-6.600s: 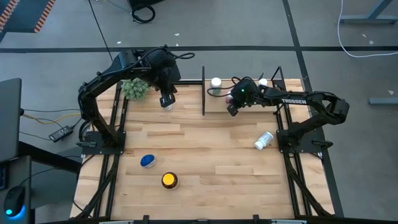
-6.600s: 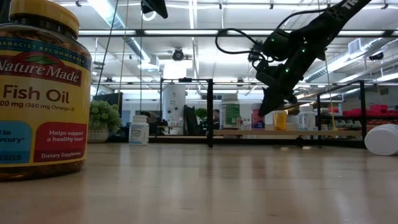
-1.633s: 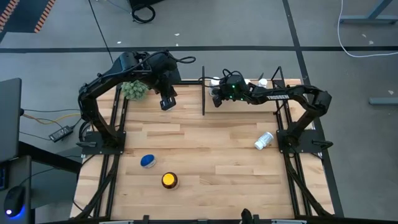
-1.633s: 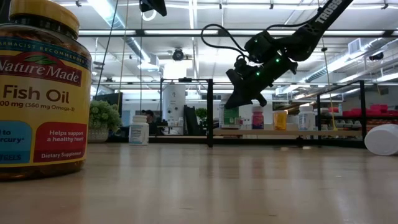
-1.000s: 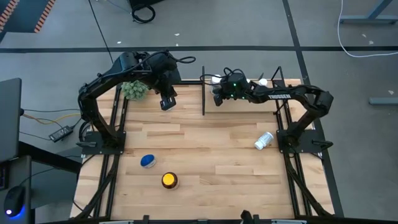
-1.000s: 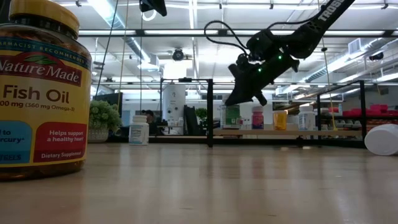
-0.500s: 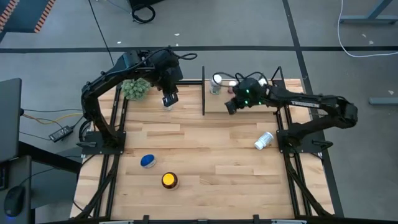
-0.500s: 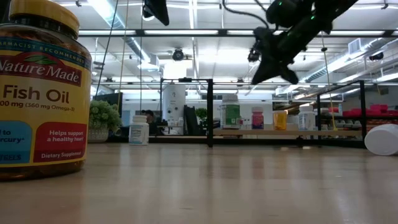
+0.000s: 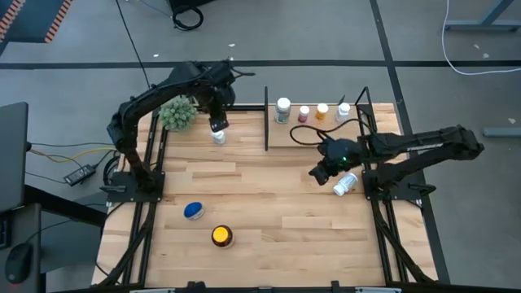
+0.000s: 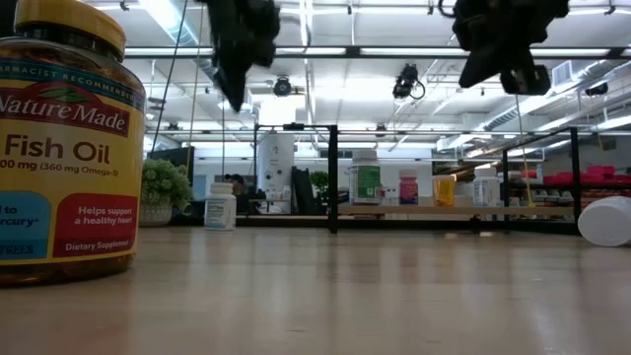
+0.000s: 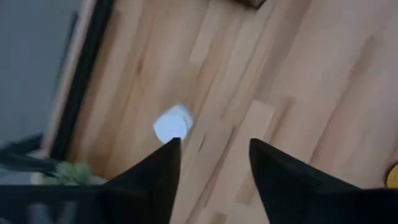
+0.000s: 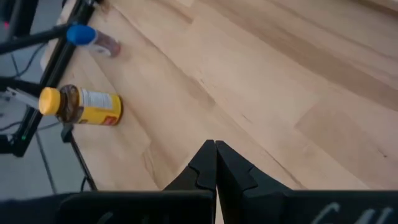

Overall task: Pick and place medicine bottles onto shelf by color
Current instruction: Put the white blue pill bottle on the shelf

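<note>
Plank table [image 9: 269, 203] — four loose bottles; shelf [image 9: 326, 130] — four bottles.

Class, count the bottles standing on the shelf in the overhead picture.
4, in a row along the shelf: a white-capped bottle, a red one, an orange one, another white one.

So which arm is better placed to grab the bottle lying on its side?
Right. Its shut gripper hovers just beside the tipped white bottle, while the left gripper is across the table over another bottle.
</note>
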Robot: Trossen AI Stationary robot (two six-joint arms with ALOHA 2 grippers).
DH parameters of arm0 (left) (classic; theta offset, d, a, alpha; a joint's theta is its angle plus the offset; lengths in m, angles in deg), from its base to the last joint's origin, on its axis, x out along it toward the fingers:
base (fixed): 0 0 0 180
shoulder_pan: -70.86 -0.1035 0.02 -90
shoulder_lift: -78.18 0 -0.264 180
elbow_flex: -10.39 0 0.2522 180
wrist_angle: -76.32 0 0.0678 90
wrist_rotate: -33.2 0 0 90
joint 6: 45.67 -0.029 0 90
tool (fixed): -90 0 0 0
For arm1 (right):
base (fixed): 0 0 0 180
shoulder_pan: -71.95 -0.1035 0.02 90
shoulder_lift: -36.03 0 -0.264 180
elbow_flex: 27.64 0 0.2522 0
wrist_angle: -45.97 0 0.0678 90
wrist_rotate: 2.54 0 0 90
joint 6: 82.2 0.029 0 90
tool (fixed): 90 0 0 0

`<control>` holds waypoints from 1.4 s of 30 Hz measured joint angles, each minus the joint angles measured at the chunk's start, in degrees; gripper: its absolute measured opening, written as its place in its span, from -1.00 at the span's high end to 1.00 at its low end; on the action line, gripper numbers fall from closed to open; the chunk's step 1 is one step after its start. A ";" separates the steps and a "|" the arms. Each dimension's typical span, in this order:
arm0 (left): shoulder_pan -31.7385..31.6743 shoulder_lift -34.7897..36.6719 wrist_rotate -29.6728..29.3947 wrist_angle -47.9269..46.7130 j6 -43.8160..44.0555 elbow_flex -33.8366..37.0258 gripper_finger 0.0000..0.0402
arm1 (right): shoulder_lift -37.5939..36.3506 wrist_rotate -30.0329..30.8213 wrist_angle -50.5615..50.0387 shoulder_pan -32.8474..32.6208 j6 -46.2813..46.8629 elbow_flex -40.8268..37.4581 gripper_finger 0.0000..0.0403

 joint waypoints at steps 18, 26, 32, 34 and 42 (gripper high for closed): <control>1.88 0.96 -14.12 22.38 -18.22 26.58 -0.48 | 0.03 8.59 0.00 -12.96 9.32 0.00 0.58; 1.64 0.91 -14.69 24.16 -20.78 30.00 -0.49 | 0.03 8.59 0.03 -12.96 9.71 0.00 0.50; 1.40 0.91 -15.13 27.06 -20.73 33.25 -0.44 | 0.03 8.59 0.04 -12.96 9.18 -0.02 0.50; 1.78 0.91 -15.13 27.07 -20.34 34.15 -0.39 | 0.05 8.59 0.04 -12.96 9.16 -0.02 0.50; 2.40 0.91 -13.63 26.48 -14.31 34.35 0.09 | 0.05 8.53 0.07 -12.96 9.08 -0.02 0.49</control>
